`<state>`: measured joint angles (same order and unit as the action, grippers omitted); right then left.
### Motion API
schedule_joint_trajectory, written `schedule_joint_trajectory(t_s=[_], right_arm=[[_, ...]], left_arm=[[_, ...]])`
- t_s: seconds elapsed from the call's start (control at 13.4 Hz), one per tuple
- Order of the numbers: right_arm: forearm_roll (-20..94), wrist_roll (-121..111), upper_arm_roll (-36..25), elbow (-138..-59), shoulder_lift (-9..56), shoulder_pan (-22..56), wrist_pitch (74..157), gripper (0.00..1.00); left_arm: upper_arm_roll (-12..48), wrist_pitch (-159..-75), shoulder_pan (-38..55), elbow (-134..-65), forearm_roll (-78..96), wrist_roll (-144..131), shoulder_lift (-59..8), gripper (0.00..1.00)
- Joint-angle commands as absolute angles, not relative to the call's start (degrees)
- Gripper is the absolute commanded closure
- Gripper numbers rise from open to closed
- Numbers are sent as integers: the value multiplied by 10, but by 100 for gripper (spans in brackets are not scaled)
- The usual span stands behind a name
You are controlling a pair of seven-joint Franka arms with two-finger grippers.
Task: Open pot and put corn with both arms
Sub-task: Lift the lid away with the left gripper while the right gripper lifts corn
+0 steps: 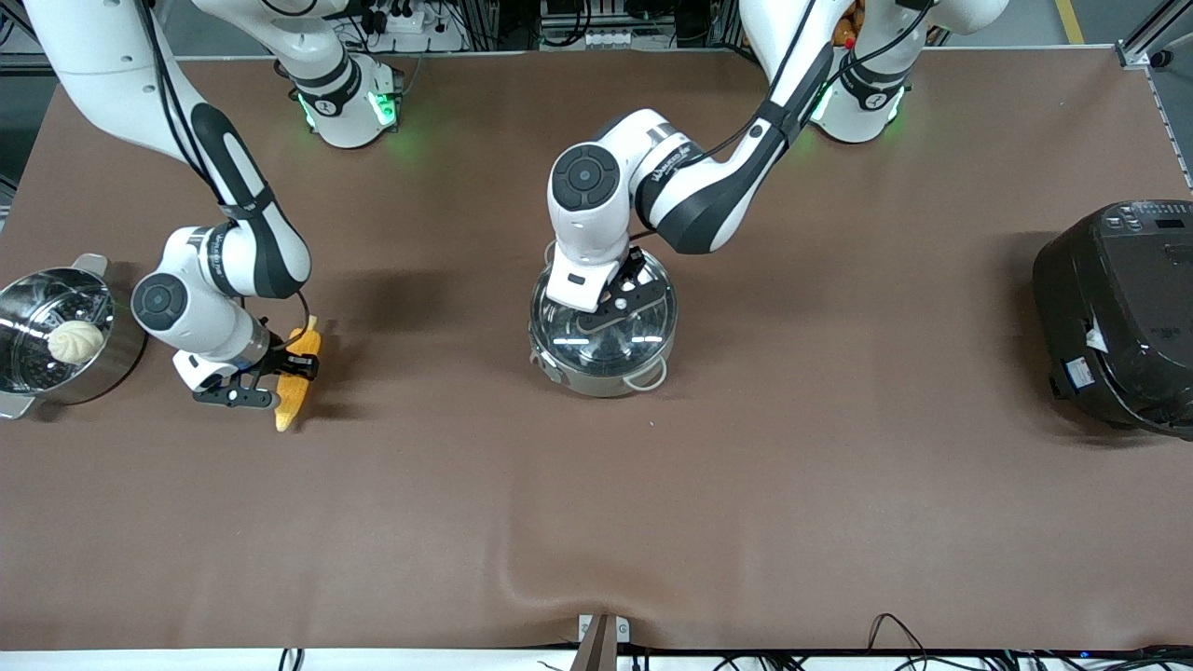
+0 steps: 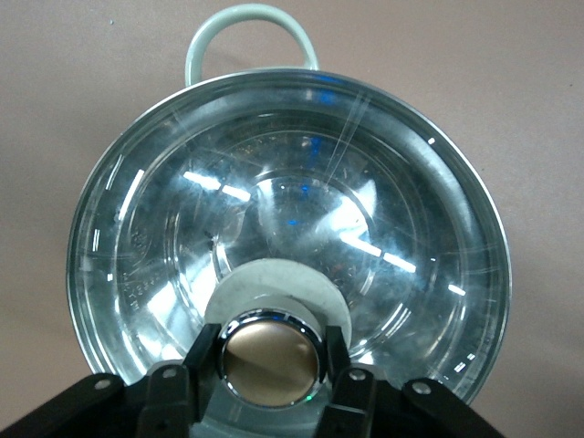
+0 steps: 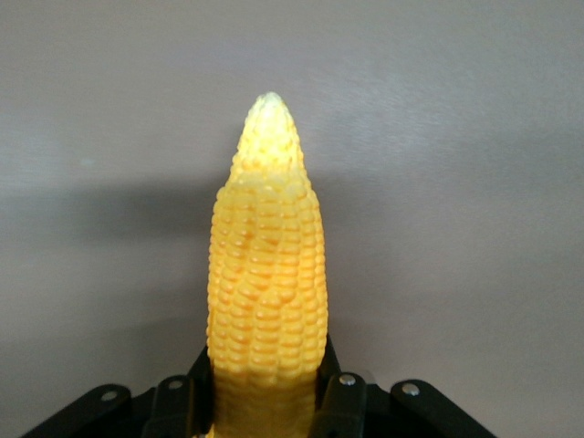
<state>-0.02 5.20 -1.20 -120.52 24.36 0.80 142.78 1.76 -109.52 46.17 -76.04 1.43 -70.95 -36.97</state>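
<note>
The steel pot [image 1: 601, 368] stands mid-table with its glass lid [image 1: 606, 321] on it. My left gripper [image 1: 623, 303] is over the lid and shut on the tan knob [image 2: 270, 358], one finger on each side of it. The lid [image 2: 292, 210] fills the left wrist view, with one loop handle [image 2: 251, 36] of the pot showing past its rim. My right gripper [image 1: 282, 365] is low at the table toward the right arm's end and shut on the yellow corn [image 1: 298, 377]. In the right wrist view the corn [image 3: 266, 265] sticks out between the fingers, tapered tip away from the gripper [image 3: 266, 388].
A steel steamer pot [image 1: 23, 308] with a white bun [image 1: 76, 341] stands at the right arm's end of the table, close to the right gripper. A large black rice cooker [image 1: 1123, 317] stands at the left arm's end. Brown cloth covers the table.
</note>
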Motion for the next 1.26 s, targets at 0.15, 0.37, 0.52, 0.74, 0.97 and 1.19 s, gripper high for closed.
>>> schedule_joint_trajectory(t_s=[0.15, 0.37, 0.52, 0.74, 0.97, 1.19], right_arm=[[1, 138, 45, -1112, 187, 15, 1285, 100], [1, 238, 51, -1020, 180, 74, 1169, 100], [1, 294, 51, -1000, 174, 113, 1144, 100], [1, 400, 51, -967, 178, 181, 1129, 100], [1, 512, 49, -932, 188, 254, 1129, 100], [-3, 597, 47, -892, 227, 324, 1129, 100]], left_arm=[[12, -1000, 447, -759, -3, -714, -293, 100], [13, -963, 403, -772, -10, -664, -228, 100], [15, -962, 347, -795, -10, -602, -187, 100], [18, -962, 243, -850, -5, -434, -142, 100], [18, -989, 170, -887, -3, -320, -147, 100], [18, -1105, 97, -994, -6, -212, -144, 100]])
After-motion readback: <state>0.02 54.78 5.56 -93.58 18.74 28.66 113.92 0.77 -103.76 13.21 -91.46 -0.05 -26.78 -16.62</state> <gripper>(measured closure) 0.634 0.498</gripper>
